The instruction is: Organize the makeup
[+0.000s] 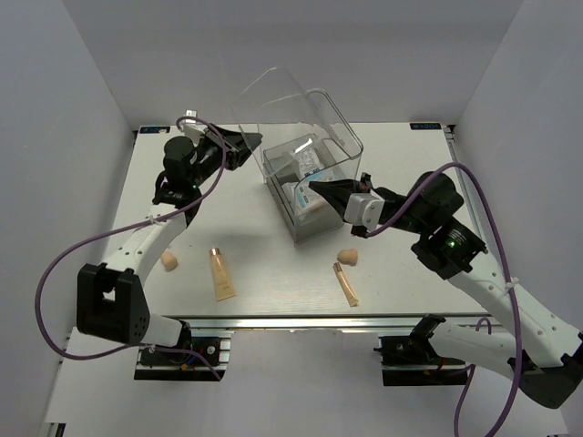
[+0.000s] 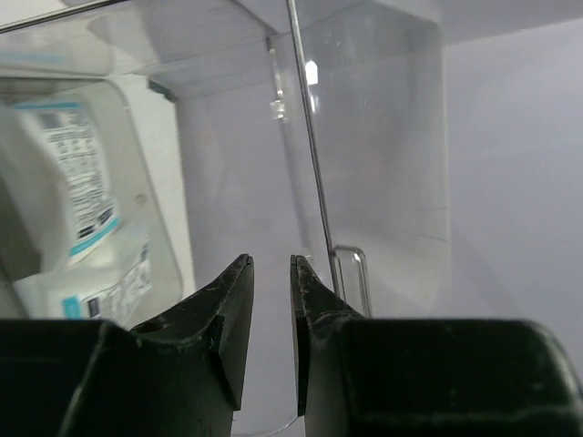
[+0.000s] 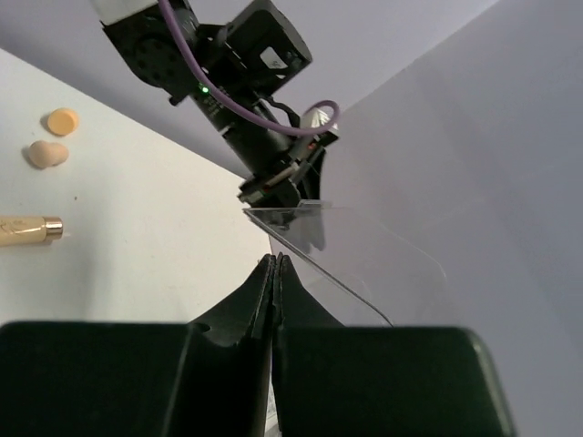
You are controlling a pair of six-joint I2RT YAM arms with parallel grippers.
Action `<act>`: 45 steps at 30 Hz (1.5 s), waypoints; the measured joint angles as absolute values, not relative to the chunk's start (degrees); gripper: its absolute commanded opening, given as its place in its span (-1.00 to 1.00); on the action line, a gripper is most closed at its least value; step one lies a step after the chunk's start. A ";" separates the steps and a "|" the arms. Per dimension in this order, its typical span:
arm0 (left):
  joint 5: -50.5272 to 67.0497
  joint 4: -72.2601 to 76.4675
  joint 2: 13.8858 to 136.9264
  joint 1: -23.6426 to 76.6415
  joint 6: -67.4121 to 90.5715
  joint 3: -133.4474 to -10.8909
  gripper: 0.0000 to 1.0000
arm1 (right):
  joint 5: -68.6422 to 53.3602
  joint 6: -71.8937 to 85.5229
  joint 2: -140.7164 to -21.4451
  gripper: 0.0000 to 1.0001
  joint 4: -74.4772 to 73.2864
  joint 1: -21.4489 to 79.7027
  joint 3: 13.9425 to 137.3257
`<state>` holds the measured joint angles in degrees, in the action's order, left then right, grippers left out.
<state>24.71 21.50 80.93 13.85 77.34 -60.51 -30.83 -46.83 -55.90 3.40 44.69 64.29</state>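
The clear box (image 1: 344, 150) stands mid-table with its lid (image 1: 278, 96) raised. My left gripper (image 1: 248, 143) is part open at the lid's left edge; in the left wrist view its narrow gap (image 2: 271, 264) holds the clear rim. White-and-blue packets (image 1: 308, 166) lie inside the box and also show in the left wrist view (image 2: 77, 182). My right gripper (image 1: 314, 188) is shut and empty over the box's near part (image 3: 276, 261). Two tan tubes (image 1: 220, 273) (image 1: 345, 283) and two peach sponges (image 1: 169, 261) (image 1: 346, 257) lie on the table in front.
The raised lid (image 3: 364, 255) slants over the box's back and left side. The left arm (image 3: 246, 82) reaches in from the left. White walls close in the table (image 1: 410, 182) on three sides. A sponge (image 3: 46, 153) and a tube (image 3: 32, 229) show in the right wrist view.
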 measured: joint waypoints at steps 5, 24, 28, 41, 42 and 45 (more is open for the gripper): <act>21.02 9.19 76.55 13.82 73.65 -60.05 -0.35 | -28.91 -44.42 -53.15 -1.00 3.49 44.62 62.94; 10.68 -18.15 83.26 13.74 70.08 -60.88 -0.22 | -19.40 -37.01 -49.80 -1.00 3.42 44.58 56.80; 15.77 -6.68 92.88 13.87 69.06 -60.16 -0.33 | -17.41 -35.00 -48.95 -1.00 3.62 44.38 55.37; 23.44 14.90 104.01 15.25 70.26 -56.12 -0.15 | -15.14 -33.06 -47.44 -1.00 3.60 41.95 53.98; 23.59 15.73 104.07 15.18 70.46 -55.90 -0.16 | -15.14 -33.04 -47.44 -1.00 3.60 41.95 53.80; 24.56 18.48 104.18 15.16 71.26 -55.81 -0.43 | -15.14 -33.01 -47.55 -1.00 3.38 41.95 53.41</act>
<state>24.56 18.48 104.18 15.16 71.26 -55.81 -15.14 -33.01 -47.55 3.38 41.95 53.41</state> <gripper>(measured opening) 0.375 0.004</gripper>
